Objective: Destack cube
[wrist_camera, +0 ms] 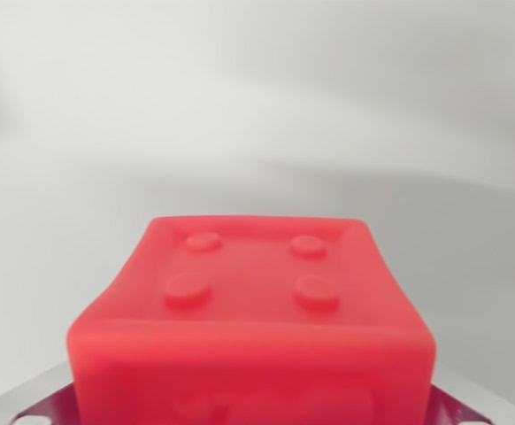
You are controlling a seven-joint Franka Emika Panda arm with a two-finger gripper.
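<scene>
The red cube fills the lower centre of the wrist view, four studs on top, its lower part cut off. Grey metal gripper parts show at both bottom corners; finger opening and grip cannot be determined. The background is blurred grey.

I am seeing the red cube filling the lower middle of the wrist view and blocking everything straight below the camera. Grey metal parts are showing at both of its lower corners, crowding its flanks. Beyond and to either side, the pale grey surface is lying open, with nothing standing in the way.
</scene>
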